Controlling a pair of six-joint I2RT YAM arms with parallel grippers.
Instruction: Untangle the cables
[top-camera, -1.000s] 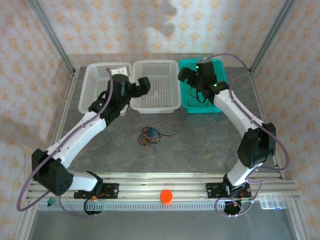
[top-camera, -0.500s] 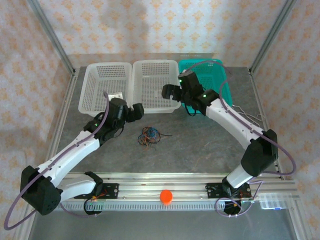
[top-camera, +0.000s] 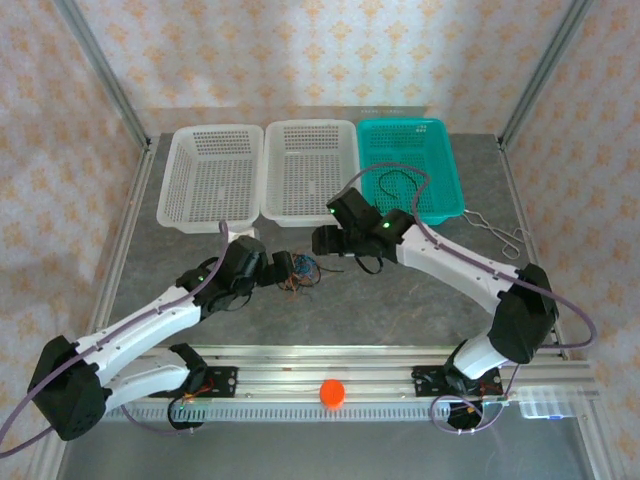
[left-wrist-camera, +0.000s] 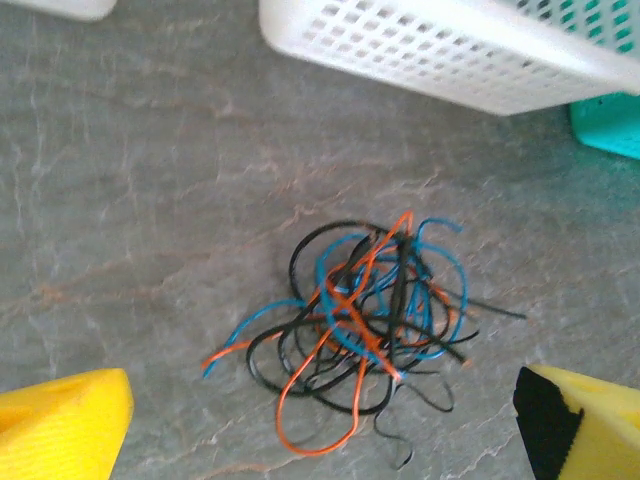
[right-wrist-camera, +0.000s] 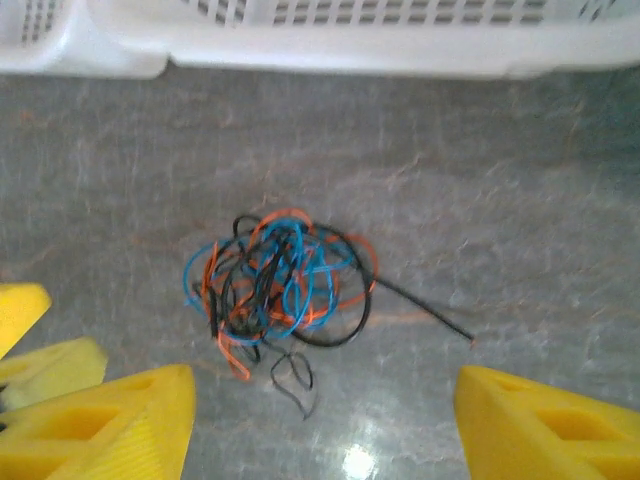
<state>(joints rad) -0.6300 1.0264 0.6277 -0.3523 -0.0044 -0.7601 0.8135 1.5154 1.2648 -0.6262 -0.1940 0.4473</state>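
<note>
Top external view: the remaining cables (top-camera: 298, 268) lie in one tangle on the grey surface (top-camera: 420, 300), in front of the middle white basket (top-camera: 310, 185) and between my two grippers. The left gripper (top-camera: 280, 266) sits just left of the tangle, the right gripper (top-camera: 322, 240) just behind it to the right. On the left wrist camera the yellow fingers stand at the two edges of the picture, spread wide and empty, with the tangle on the surface ahead of them. On the right wrist camera the fingers are also well apart with nothing between them, the tangle lying just beyond. I touch no strand yet. Black, blue and orange-red strands loop through one another, and several black, blue and orange ends stick out free. A black strand lies apart from the rest, in the teal basket, so I judge the untangling begun and most of it left. I can read no brand, label or writing anywhere.
</note>
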